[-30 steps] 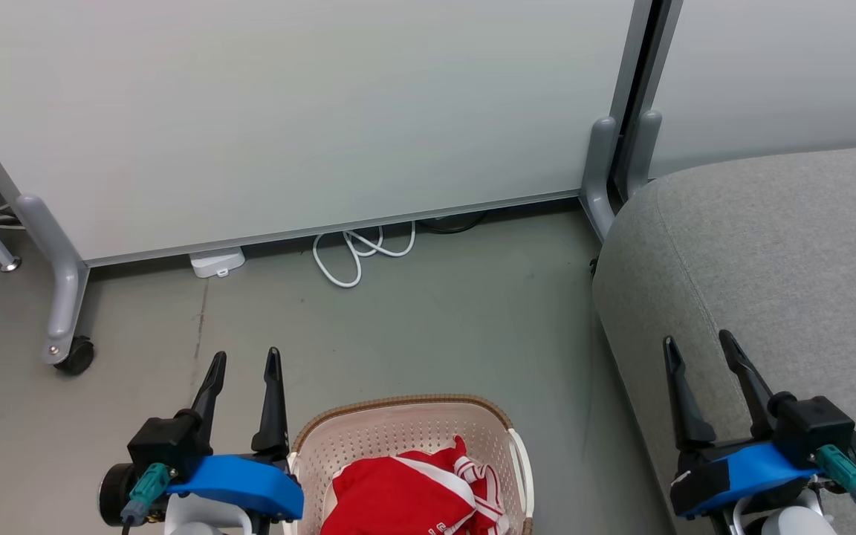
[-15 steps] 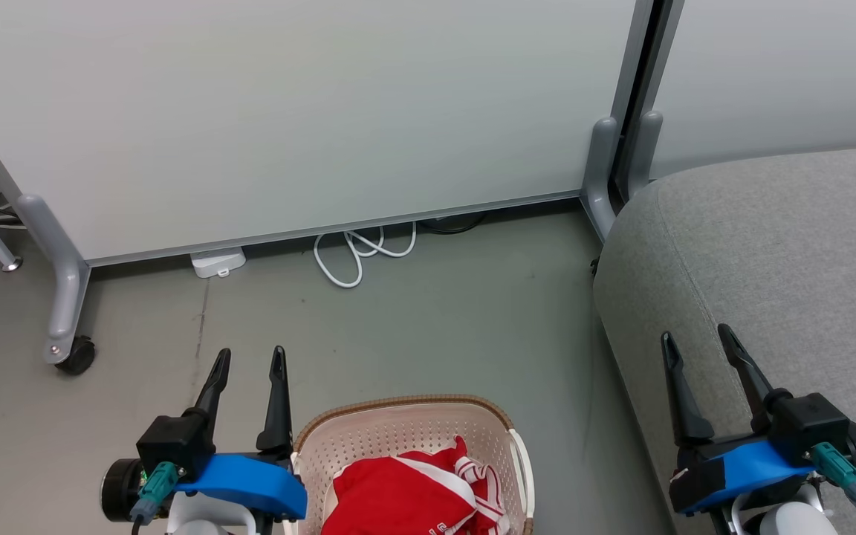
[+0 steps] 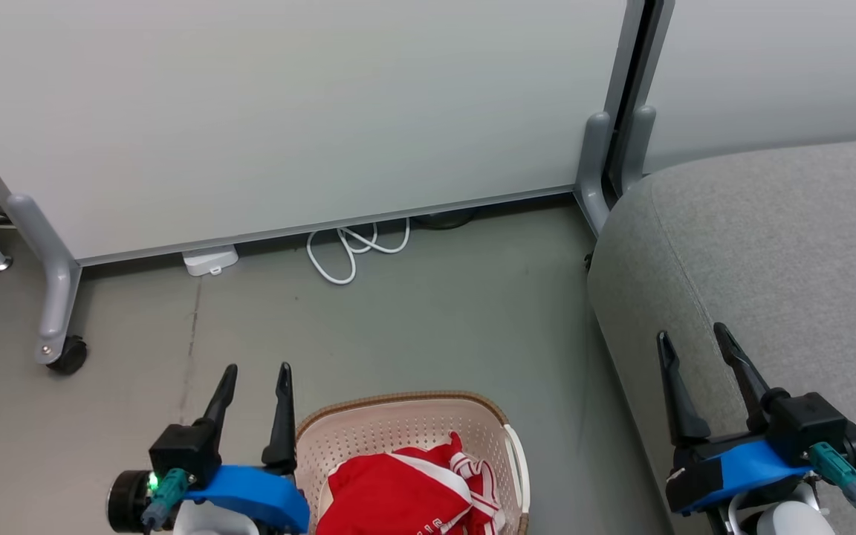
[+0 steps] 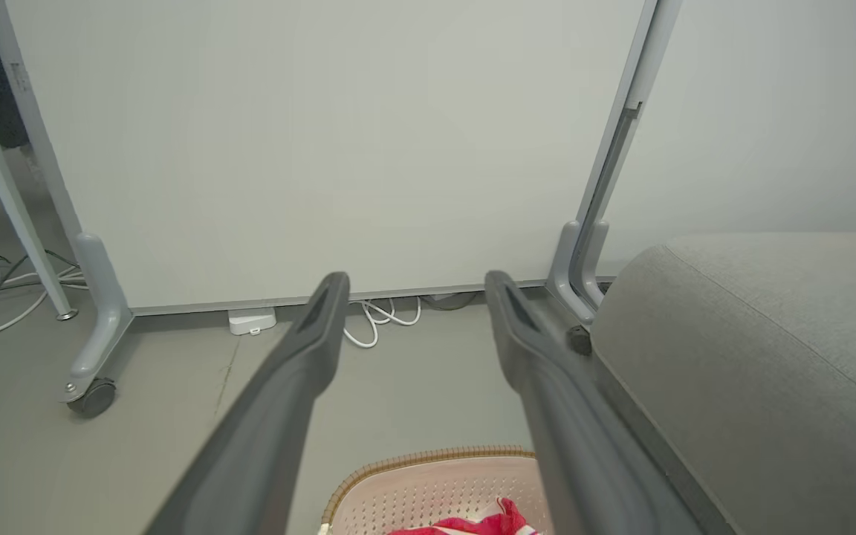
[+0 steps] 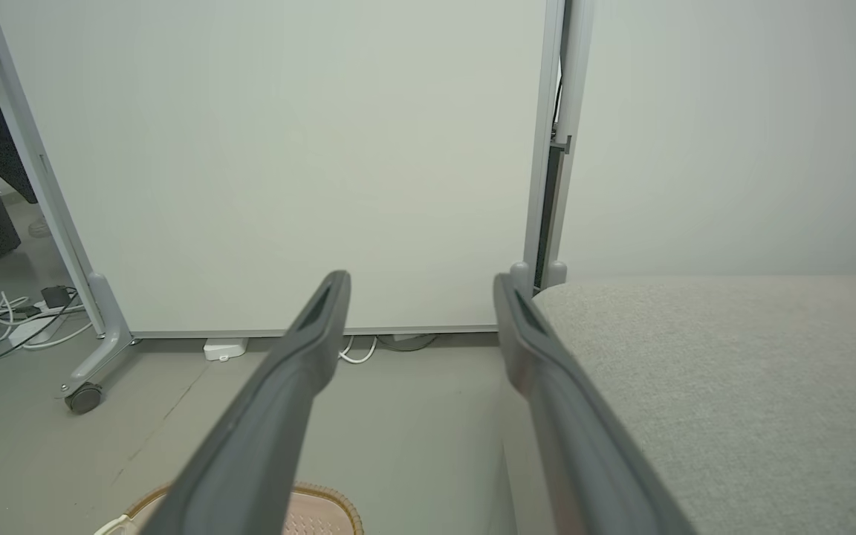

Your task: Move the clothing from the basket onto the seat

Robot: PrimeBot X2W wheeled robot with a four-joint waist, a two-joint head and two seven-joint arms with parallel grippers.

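Two open, empty pincers hover above a floor w/ a laundry basket and a grey sofa.

Left pincer (image 3: 258, 368): fingers spread, nothing betw. them, tips pointing up the head view, just left of the basket (image 3: 398, 399). Right pincer (image 3: 689, 332): also spread, gripping nothing, over the rounded front edge of the seat (image 3: 770, 245) at lower right. Basket: cream, perforated walls, brown woven-look rim, standing on the grey floor (image 3: 435, 327) betw. the two arms, near the seat's side but apart from it. Clothing (image 3: 391, 498): bright red w/ white stripes, bunched inside the basket. Seat: light-grey fabric sofa w/ a stitched seam. Beyond: pale partition panels (image 3: 287, 111) on grey legs, a white cable (image 3: 339, 256) looped on the floor at their foot, a small white box (image 3: 209, 260) beside it, a black castor (image 3: 67, 355) far left.
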